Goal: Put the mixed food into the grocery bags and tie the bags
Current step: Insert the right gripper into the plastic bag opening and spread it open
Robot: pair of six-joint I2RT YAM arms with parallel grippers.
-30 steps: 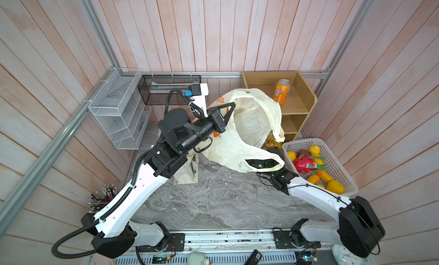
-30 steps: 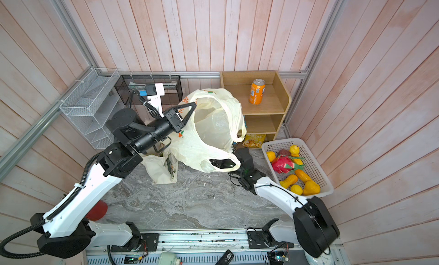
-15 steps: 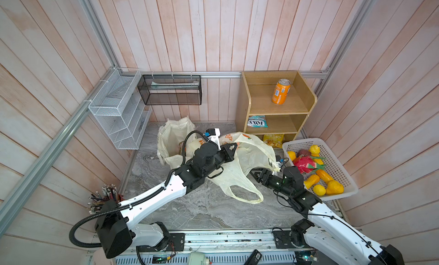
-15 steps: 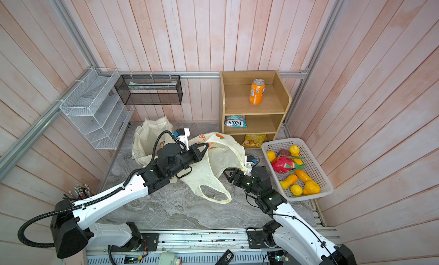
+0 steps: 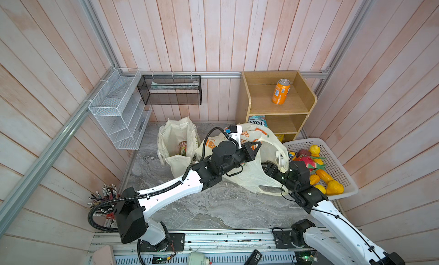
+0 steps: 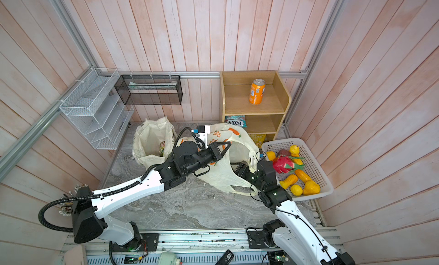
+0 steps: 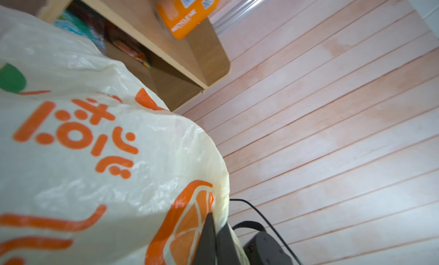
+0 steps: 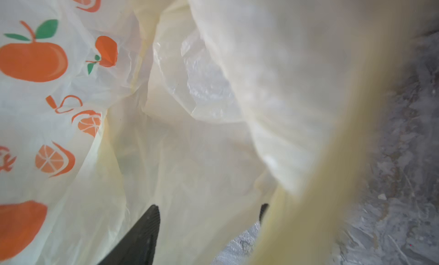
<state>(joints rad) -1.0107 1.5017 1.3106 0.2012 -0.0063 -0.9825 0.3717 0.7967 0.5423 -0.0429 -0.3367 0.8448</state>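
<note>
Fingers [image 7: 206,240] of your left gripper [image 7: 217,219] are pressed flat together on the rim of the plastic carrier bag [image 7: 99,157]. They pinch the cream film right at a printed orange slice. In both top views the left gripper [image 5: 254,149] [image 6: 224,146] holds that rim up over the bag's slumped body.

Your right gripper [image 8: 209,208] has its fingers [image 8: 140,235] spread apart with nothing clamped between them. It points into the bag's open mouth, and a blurred cream strip of the bag crosses one fingertip. You cannot tell whether the pads touch the film.

The plastic carrier bag [image 5: 249,180] lies on the marble tabletop [image 5: 213,204] between your two arms, with one loop handle [image 5: 268,190] trailing toward the near edge. Just beside it on the left, the canvas tote [image 5: 173,138] stands open with a packet [image 5: 183,147] showing inside.

The toy fruits [image 5: 322,174] sit in the white basket [image 5: 342,168] at the right, near the bag. An orange can [image 5: 281,91] stands upright on top of the wooden shelf [image 5: 259,102]. A blue Fox's packet [image 5: 257,121] lies on the middle level and a yellow packet [image 5: 280,138] on the bottom one, partly hidden behind the bag.
</note>
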